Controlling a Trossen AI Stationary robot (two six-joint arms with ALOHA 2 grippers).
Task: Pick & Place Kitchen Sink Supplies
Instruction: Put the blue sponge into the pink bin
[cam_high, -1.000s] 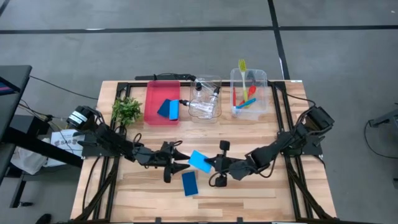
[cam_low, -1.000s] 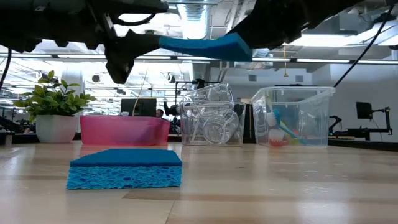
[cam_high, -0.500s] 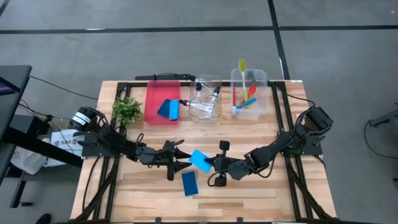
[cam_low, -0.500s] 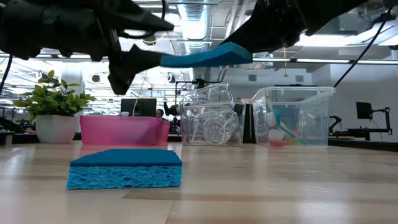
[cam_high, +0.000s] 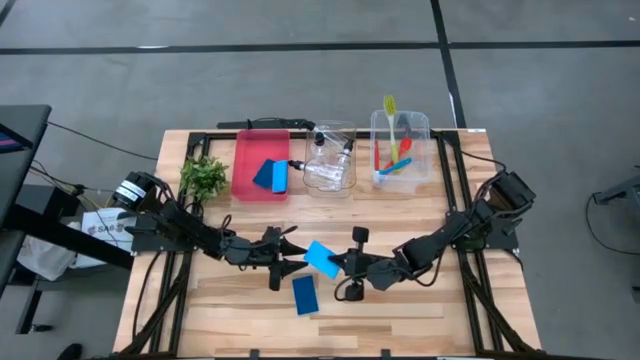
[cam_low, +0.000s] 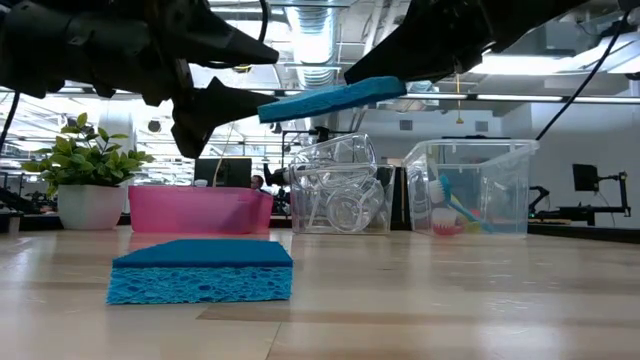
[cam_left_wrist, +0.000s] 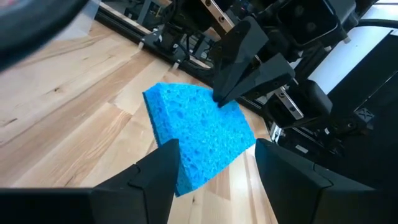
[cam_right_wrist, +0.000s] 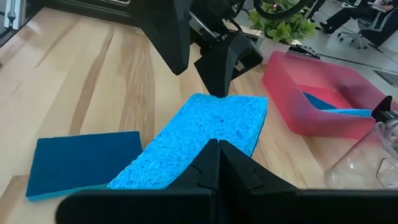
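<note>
A blue sponge (cam_high: 321, 259) hangs in the air above the middle of the wooden counter (cam_high: 420, 300), tilted a little. The right gripper (cam_high: 345, 264) holds it by one edge, with its fingers closed on it. The left gripper (cam_high: 293, 259) is at the opposite edge of the same sponge, and its fingers stand open, one on each side of the sponge without pressing it.

A second blue sponge (cam_high: 305, 295) lies flat on the counter, just below the held one and near the front edge.

At the back of the counter three containers stand in a row. The red tray (cam_high: 243, 182) holds two more blue sponges (cam_high: 271, 175), leaning one against the other. Next to it, the clear bin (cam_high: 345, 131) in the middle holds small clear bottles (cam_high: 325, 160) with black caps. The other clear bin (cam_high: 424, 127), to the right, holds the brushes (cam_high: 393, 150): a yellow-green one stands up and reaches over the rim, and red and blue ones are beside it.

A small green plant (cam_high: 204, 176) in a white pot stands at the left of the red tray. The left arm passes just in front of this plant. Both arms cross the middle of the counter and meet at the held sponge.
</note>
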